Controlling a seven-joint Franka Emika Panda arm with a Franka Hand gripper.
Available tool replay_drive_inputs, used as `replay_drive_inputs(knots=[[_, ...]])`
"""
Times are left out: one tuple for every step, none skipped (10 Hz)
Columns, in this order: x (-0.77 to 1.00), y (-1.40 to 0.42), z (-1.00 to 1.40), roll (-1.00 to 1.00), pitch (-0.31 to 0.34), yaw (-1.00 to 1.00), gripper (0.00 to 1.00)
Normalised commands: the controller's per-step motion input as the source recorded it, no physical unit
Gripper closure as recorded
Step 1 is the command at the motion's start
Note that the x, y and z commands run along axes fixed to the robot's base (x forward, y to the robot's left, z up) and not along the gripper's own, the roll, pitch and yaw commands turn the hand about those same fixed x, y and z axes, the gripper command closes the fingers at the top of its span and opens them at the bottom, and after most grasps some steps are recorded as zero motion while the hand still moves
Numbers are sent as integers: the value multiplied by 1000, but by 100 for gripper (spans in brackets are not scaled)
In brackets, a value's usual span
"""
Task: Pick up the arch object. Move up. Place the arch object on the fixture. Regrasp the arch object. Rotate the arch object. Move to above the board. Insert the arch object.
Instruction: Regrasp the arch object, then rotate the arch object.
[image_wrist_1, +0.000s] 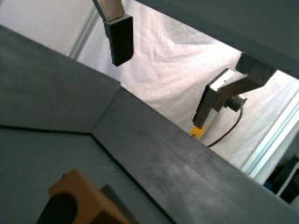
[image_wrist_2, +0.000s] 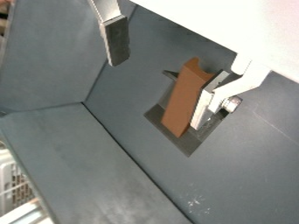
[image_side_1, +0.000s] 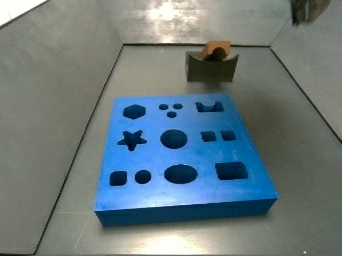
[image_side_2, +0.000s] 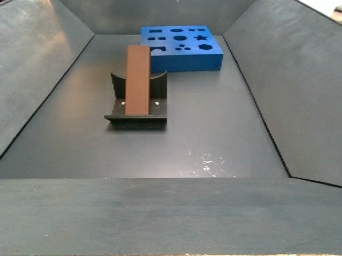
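The orange-brown arch object (image_wrist_2: 184, 94) rests on the dark fixture (image_wrist_2: 173, 129), its long bar leaning along the scooped top. It shows in both side views (image_side_1: 215, 47) (image_side_2: 138, 73), as does the fixture (image_side_1: 210, 68) (image_side_2: 136, 118). My gripper (image_wrist_2: 165, 70) is open and empty, well above the arch object and apart from it. In a wrist view (image_wrist_1: 170, 72) only white cloth shows between its fingers, and the arch object (image_wrist_1: 77, 199) sits low at the edge. The blue board (image_side_1: 181, 150) (image_side_2: 183, 48) lies flat apart from the fixture.
Grey sloped walls (image_side_2: 40, 90) ring the bin floor (image_side_2: 201, 140). The board's cutouts include an arch slot (image_side_1: 207, 106) at its far right corner. A blurred grey part of the arm (image_side_1: 310, 8) shows at a side view's upper corner.
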Motion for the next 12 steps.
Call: replay_drive_inputs(knots=[[60,39,-1000,101,-77,165,0],[70,37,-1000,83,-116,117,0],[78,35,-1000,78,-135,85,0],[87,29,-1000,79,-140,36,0],[93,28,-1000,76,-133,4,0],[99,25,-1000,73,-118,-21,0],[96,18,-913,73,-101,-41,0],[81,12,-689,69,-68,-55,0],[71,6,-521,67,-43,-61,0],[69,3,-306,66,-16,-53,0],[0,0,0,0,0,0,100],[-1000,402,920,0,0,0,100]])
